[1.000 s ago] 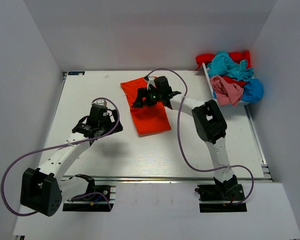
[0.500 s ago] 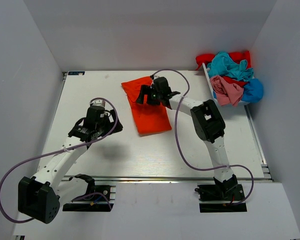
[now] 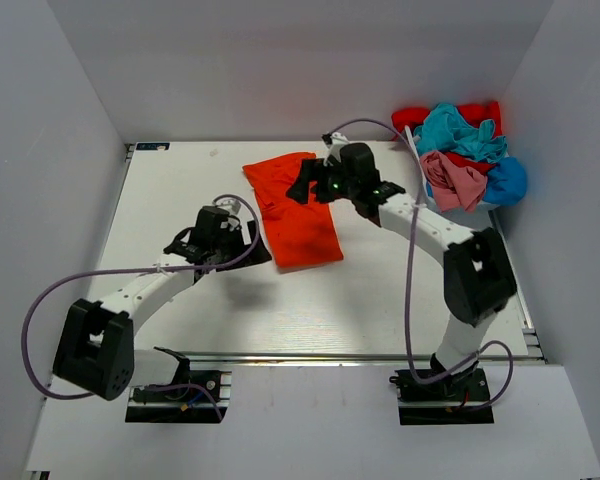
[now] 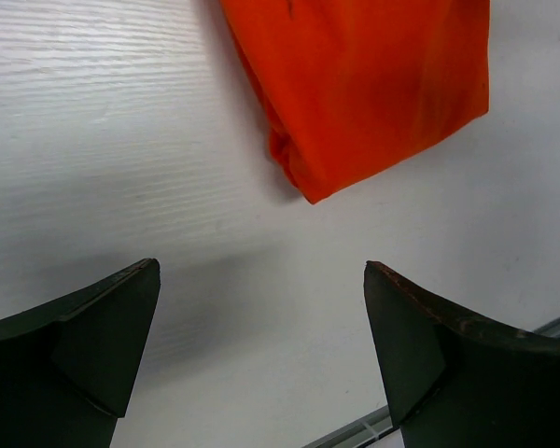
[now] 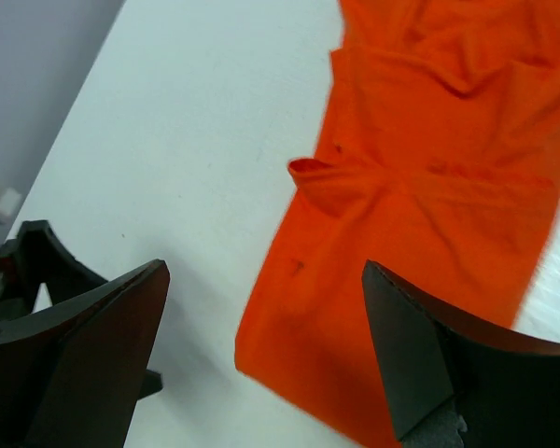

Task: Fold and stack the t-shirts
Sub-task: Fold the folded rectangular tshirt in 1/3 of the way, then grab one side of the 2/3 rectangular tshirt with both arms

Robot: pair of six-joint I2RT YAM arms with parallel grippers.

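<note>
A bright orange-red t-shirt [image 3: 298, 215] lies folded into a long strip at the middle of the table. Its near corner shows in the left wrist view [image 4: 364, 84]. My left gripper [image 3: 252, 250] hovers open just left of that near corner, over bare table [image 4: 261, 269]. My right gripper [image 3: 310, 188] hangs open above the shirt's far part, and its camera looks down on the wrinkled cloth [image 5: 429, 187] with nothing between its fingers [image 5: 264, 269]. The other t-shirts, teal [image 3: 458, 130], pink [image 3: 452, 182], red [image 3: 418, 117] and blue [image 3: 507, 180], lie heaped at the back right.
The heap sits behind a white panel edge [image 3: 418, 160] at the table's right rear corner. A metal rail [image 3: 330, 357] runs along the near edge of the white table [image 3: 180, 180]. Grey walls close in both sides. The left arm's wrist [image 5: 28, 271] shows low in the right wrist view.
The left gripper has moved right, toward the orange-red shirt's near left corner. The right arm has swung out to the right, and its gripper has shifted slightly right over the shirt's far part.
</note>
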